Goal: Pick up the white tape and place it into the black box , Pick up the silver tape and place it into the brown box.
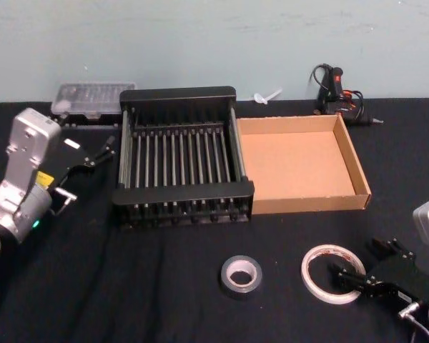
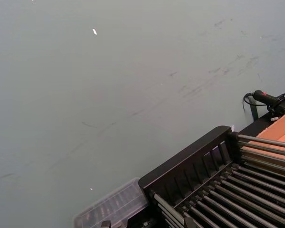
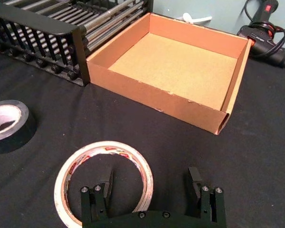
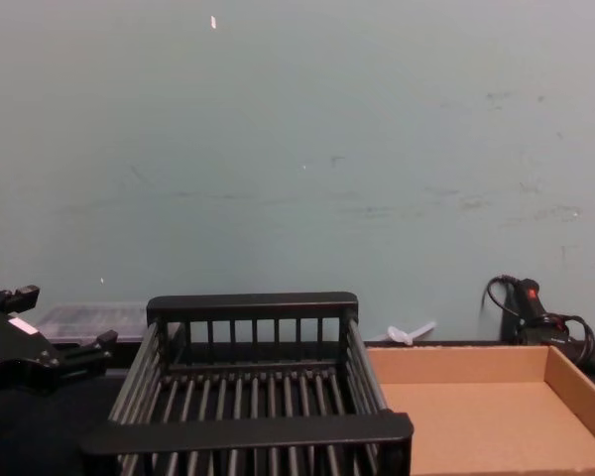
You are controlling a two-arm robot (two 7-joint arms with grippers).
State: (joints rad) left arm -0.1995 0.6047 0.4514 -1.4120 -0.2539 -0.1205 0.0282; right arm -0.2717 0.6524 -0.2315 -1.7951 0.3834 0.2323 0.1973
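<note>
White tape [image 1: 332, 274] lying flat on tabletop [image 1: 164, 300], near edge, in front of brown box [image 1: 297, 163]. Right hand [image 1: 360, 271] spread wide, one finger [image 3: 106, 186] sitting inside ring, other outside, not yet clenching. Silver tape [image 1: 242, 276] resting just left, before black box [image 1: 180, 155]. Left hand [image 1: 96, 152] hanging released beside black box.

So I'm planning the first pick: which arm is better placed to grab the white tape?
Right. The right gripper sits open at the white tape, one finger inside the ring. The left gripper is beside the black box.
</note>
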